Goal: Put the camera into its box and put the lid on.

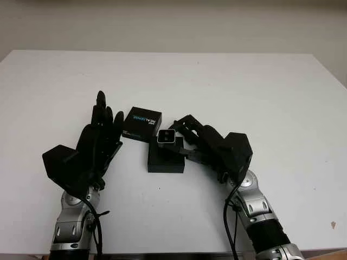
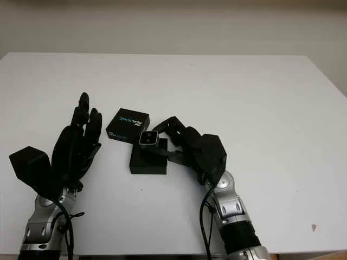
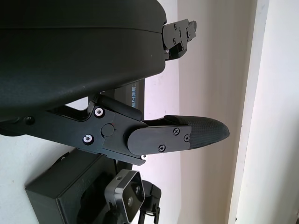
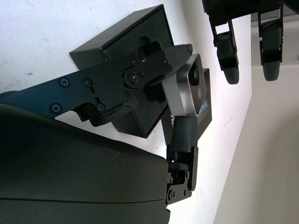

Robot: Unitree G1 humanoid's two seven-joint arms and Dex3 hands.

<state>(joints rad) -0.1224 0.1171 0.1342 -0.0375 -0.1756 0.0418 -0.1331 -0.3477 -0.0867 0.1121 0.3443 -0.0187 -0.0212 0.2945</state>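
Note:
A small silver camera (image 1: 166,137) is held in my right hand (image 1: 181,138), just above the far edge of the open black box (image 1: 165,161) on the white table. The camera (image 4: 189,88) sits pinched between the hand's fingers, lens side showing. The black lid (image 1: 142,124) with blue lettering lies flat just behind and left of the box. My left hand (image 1: 100,135) is open, raised left of the lid and box and touching neither. The camera (image 3: 126,198) and box (image 3: 70,196) also appear in the left wrist view.
The white table (image 1: 260,97) stretches wide to the back and right. Its front edge runs close behind both forearms. A small speck (image 1: 333,224) lies near the front right corner.

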